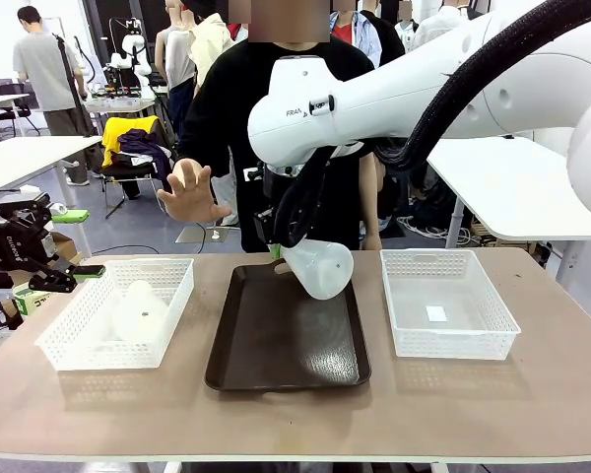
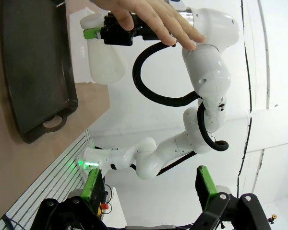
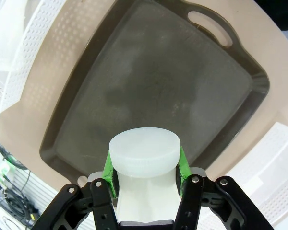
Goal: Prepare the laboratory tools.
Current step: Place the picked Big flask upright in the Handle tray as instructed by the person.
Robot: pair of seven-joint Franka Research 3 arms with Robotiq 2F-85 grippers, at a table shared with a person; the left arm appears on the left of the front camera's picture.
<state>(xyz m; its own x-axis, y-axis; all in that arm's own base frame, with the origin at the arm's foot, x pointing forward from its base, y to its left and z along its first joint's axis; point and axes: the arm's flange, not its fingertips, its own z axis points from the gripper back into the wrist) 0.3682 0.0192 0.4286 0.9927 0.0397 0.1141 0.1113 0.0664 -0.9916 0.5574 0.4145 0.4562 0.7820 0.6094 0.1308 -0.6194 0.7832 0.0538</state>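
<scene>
While one flask lies in the left basket near the empty, parted left tool, the second flask is clamped at its neck in the right tool, tilted over the tray; neither is judged placed. Across the brown desk a hand is raised in a crowded room.

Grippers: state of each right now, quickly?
Left gripper: open, holding nothing.
Right gripper: closed on a flask.
</scene>
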